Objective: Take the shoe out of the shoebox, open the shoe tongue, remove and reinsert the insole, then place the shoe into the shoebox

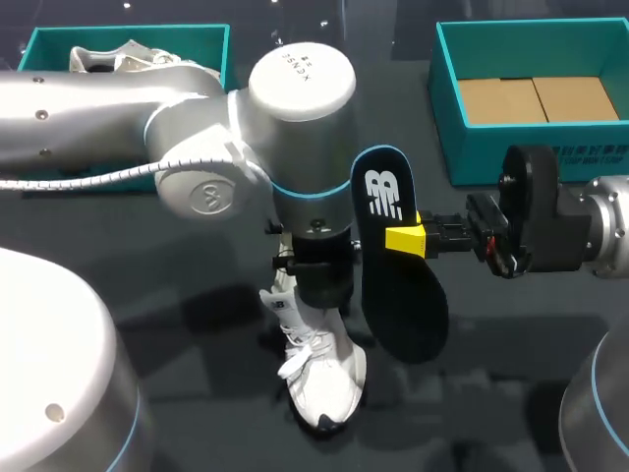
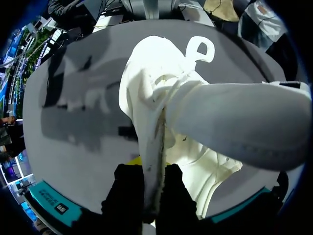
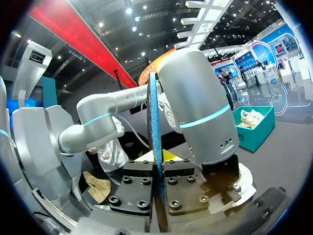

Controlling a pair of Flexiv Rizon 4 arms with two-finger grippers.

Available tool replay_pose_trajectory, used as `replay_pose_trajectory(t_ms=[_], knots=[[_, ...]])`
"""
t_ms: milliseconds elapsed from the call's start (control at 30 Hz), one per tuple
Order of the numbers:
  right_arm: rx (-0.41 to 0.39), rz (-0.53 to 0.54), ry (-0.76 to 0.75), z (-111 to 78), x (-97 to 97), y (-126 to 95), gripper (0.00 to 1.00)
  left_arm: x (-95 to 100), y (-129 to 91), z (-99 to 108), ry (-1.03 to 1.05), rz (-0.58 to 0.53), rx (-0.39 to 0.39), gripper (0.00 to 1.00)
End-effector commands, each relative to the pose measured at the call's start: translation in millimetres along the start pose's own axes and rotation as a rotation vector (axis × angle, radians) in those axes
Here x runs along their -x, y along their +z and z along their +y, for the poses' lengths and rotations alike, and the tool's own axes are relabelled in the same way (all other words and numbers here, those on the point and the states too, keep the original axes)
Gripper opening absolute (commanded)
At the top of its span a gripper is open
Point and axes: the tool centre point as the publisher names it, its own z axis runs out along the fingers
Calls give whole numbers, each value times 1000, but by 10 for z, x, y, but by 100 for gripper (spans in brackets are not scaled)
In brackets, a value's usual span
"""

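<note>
A white shoe (image 1: 316, 379) stands toe-down on the dark table, below my left arm. My left gripper (image 2: 149, 169) is shut on the shoe's tongue (image 2: 152, 142), which runs up between its black fingers; the white shoe (image 2: 205, 122) fills the left wrist view. My right gripper (image 1: 411, 239) holds a black insole (image 1: 398, 261) upright in the air, just right of the shoe, its yellow tip pressed on the insole's face. In the right wrist view the insole (image 3: 155, 122) shows edge-on, a blue-black strip between the right gripper (image 3: 157, 164) jaws. A teal shoebox (image 1: 531, 98) with tan cardboard in it sits at the back right.
A second teal box (image 1: 211, 44) at the back left holds another white shoe (image 1: 118, 59). My left arm's grey body spans the left and middle of the table. Dark tabletop lies between the shoe and the right shoebox.
</note>
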Motion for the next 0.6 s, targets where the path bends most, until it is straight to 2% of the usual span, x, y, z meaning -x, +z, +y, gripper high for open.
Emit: replay_pose_trajectory(t_ms=[33, 600], knots=[[0, -3, 0, -11, -12, 9, 0, 66, 81, -25, 17, 8, 0, 0], [0, -3, 0, -11, -12, 9, 0, 109, 270, 30, 62, -33, -31, 0]])
